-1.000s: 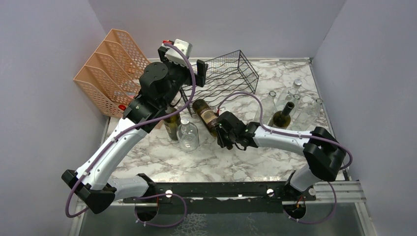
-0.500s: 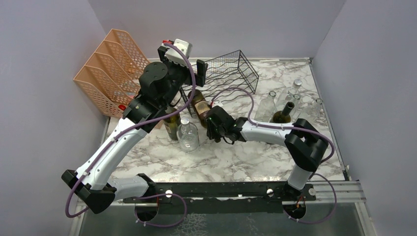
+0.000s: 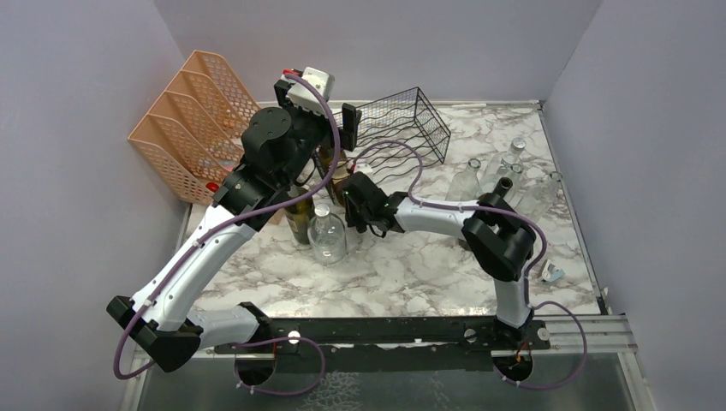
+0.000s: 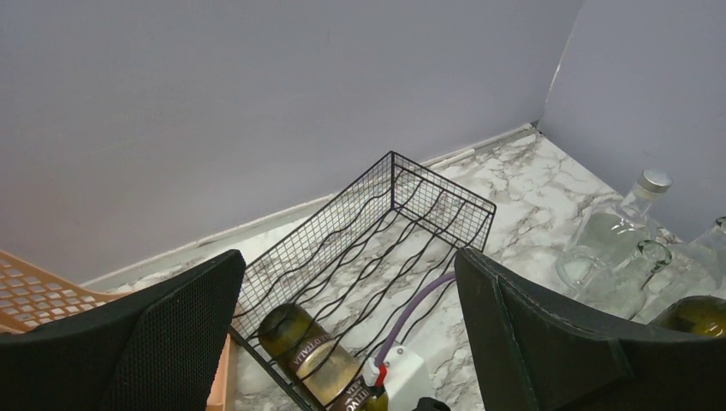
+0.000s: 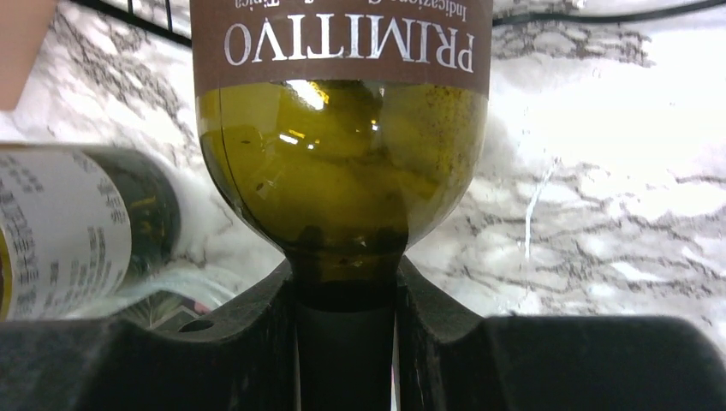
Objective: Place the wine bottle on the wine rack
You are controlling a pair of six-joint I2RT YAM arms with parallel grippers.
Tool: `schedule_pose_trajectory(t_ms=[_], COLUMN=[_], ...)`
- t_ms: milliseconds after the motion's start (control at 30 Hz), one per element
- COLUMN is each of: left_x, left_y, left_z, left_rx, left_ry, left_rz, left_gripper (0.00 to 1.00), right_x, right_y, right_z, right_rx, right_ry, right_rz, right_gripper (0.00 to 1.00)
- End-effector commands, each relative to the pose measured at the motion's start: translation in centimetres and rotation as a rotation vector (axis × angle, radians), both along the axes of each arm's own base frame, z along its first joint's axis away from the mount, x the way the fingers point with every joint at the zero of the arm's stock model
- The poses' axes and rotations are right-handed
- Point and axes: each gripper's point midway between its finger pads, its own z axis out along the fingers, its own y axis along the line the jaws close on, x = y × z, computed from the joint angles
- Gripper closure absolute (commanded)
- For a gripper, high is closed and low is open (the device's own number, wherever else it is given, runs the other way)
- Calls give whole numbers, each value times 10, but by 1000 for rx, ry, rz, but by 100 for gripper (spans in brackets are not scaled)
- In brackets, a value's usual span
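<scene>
Bottle point(image 5: 342, 171) part-way into the rack point(image 3: 402, 120), held by the neck.

The right gripper point(image 5: 345, 300) is clamped on the neck of the green bottle, which lies on its side with its base end inside the near-left end of the black wire rack and its neck pointing out toward the gripper. The left gripper point(image 4: 342, 317) hangs above that end of the rack, jaws spread wide and holding nothing. A clear bottle point(image 3: 327, 233) stands just beside the right gripper; a peach organizer point(image 3: 193, 120) sits left of the rack.
</scene>
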Motion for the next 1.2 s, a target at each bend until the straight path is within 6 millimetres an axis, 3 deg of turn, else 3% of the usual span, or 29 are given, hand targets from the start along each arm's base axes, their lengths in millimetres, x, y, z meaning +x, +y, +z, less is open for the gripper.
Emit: schedule_pose_trajectory(t_ms=[0,267,667,833,1167], left_x=[-7,-11,-14,-15,-26], left_y=[6,8,11,12,19], left_z=[19,19,17,19,25], left_rx=[-21,-24,-28,-24,-33], left_ry=[-34,-31,-9,5,0], left_rz=[-5,-7,-1,0,-5], left_gripper=[1,1,1,1,1], right_x=[45,60,54,54,32], right_y=[25,28,48,46,19], right_z=[42,33,31,43,92], right_rx=[114,102,122,138,164], right_ry=[-136,-112,-64,-68,-100], right_rz=[-49,-50,62,45,50], right_gripper=[90,78,55,43,41])
